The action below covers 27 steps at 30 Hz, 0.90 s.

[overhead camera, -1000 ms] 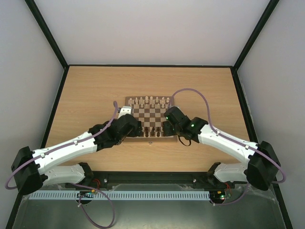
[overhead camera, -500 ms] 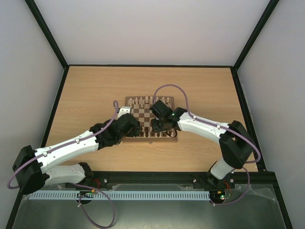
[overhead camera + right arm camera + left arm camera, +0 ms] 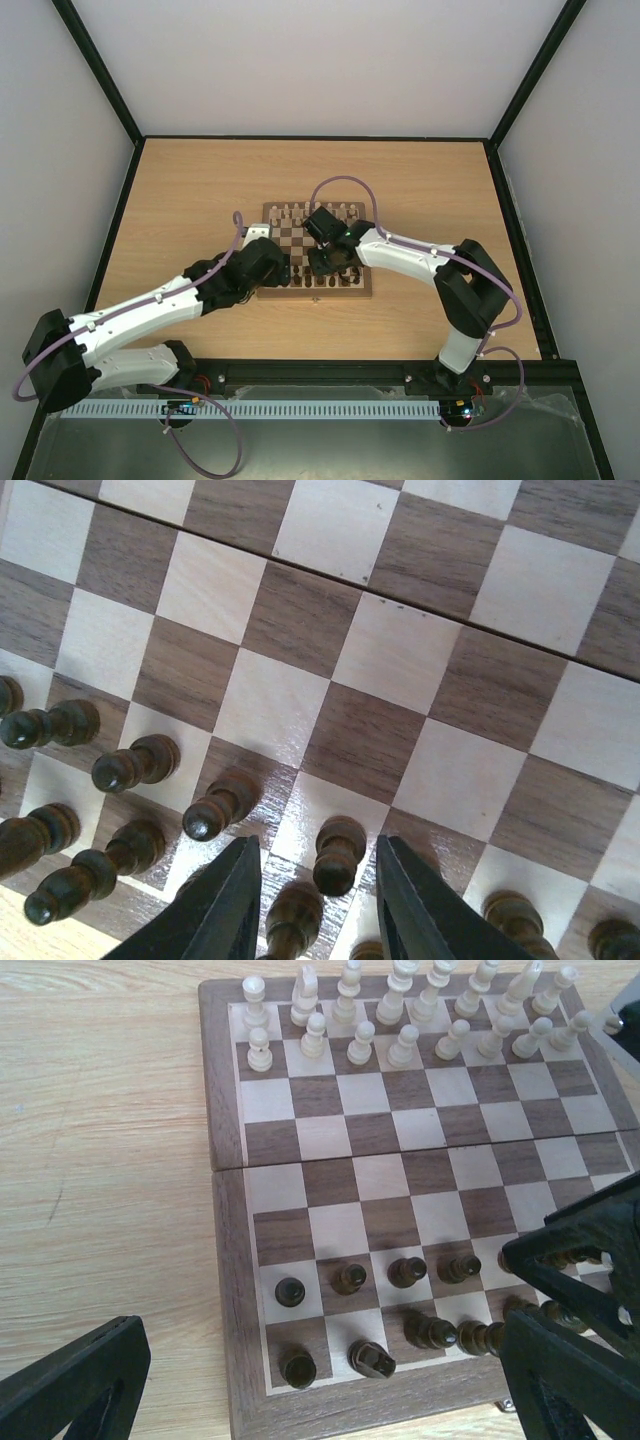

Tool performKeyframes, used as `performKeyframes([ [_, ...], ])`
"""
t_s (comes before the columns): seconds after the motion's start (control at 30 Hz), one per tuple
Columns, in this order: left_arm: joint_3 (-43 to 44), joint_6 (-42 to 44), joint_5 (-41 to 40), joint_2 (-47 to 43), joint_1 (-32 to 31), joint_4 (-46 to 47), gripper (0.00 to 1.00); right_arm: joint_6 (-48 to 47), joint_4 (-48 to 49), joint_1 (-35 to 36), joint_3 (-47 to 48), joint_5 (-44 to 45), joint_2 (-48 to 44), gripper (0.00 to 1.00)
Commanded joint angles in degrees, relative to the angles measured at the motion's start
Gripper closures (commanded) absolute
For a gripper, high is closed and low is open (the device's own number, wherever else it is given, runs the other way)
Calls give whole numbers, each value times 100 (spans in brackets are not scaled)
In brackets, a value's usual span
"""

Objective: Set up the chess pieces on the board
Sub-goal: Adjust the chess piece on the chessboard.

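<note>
The jaws of the right gripper [image 3: 315, 865] are held apart and nothing is clamped. A dark pawn [image 3: 338, 850] is seen upright just ahead of the gap between them, untouched on either side. More of the dark brown chess pieces [image 3: 405, 1272] are ranged around it in the two rows of the board [image 3: 380, 1160] nearest the arms; in the left wrist view some of the back-row pieces appear tilted or lying over.

The jaws of the left gripper [image 3: 325, 1360] are spread wide and empty, and are held above the near left corner of the board. The cream-white pieces [image 3: 405, 1045] are lined up in the two far rows, and the squares between the two sets are bare.

From above, both grippers are seen close together over the board's near edge, and the board is set on a wooden table [image 3: 200, 200].
</note>
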Motion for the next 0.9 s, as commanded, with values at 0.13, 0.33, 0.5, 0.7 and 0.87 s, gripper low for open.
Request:
performKeyframes([
  [0.13, -153, 116, 126, -218, 96, 96, 1, -11, -244, 35, 197, -83, 216, 71],
  [0.33, -186, 151, 179, -269, 136, 102, 1, 24, -300, 65, 225, -64, 220, 71],
  [0.5, -186, 163, 210, -273, 149, 113, 1, 42, -296, 96, 245, -91, 266, 71],
  [0.7, -185, 176, 199, -320, 150, 89, 1, 55, -265, 110, 254, -118, 299, 71],
  [0.87, -184, 202, 173, -352, 199, 35, 1, 46, -256, 110, 280, -137, 329, 71],
])
